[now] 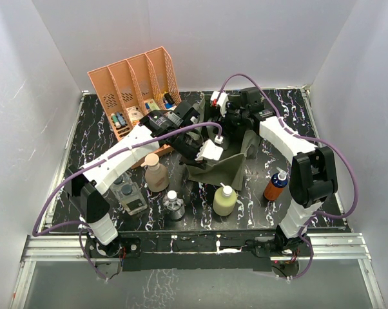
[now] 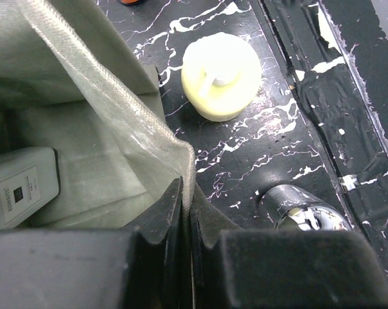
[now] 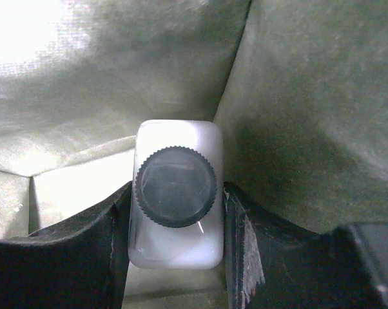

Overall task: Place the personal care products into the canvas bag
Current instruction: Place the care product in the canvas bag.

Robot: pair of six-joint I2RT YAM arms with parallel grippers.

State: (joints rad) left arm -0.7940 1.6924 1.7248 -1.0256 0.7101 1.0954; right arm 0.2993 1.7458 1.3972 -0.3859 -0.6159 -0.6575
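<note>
Left fingers [image 2: 160, 215] pinched tight on the rim of the olive canvas bag [image 1: 223, 166], which sits mid-counter [image 1: 252, 209]. Right fingers [image 3: 71, 251] are down inside the bag, clamping a white bottle [image 3: 174, 248] with a dark ribbed cap. Yellow white-capped bottle [image 1: 224, 200] stands just near of the bag.

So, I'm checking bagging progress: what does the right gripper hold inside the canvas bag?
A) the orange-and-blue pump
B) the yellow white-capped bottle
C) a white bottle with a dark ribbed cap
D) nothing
C: the right wrist view shows the right gripper clamped on a white bottle with a dark ribbed cap, between the canvas bag walls.
</note>
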